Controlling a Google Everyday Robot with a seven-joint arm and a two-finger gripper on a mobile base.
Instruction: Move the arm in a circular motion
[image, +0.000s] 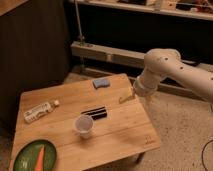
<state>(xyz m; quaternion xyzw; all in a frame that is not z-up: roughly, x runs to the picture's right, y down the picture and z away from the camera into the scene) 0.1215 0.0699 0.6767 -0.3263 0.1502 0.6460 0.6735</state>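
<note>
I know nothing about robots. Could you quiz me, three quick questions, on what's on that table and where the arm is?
1. Multiple choice: the arm's pincer hovers above which part of the table? A) near its right edge B) near its left edge C) its front left corner
2. True or false: the clear cup stands upright.
3. Fill in: on the green plate lies an orange ____.
Key: 1 A; 2 true; 3 carrot.

Smooth cream arm (167, 67), pincer (126, 97) above matt wooden table (127, 131), translucent plastic cup (83, 126)
</note>
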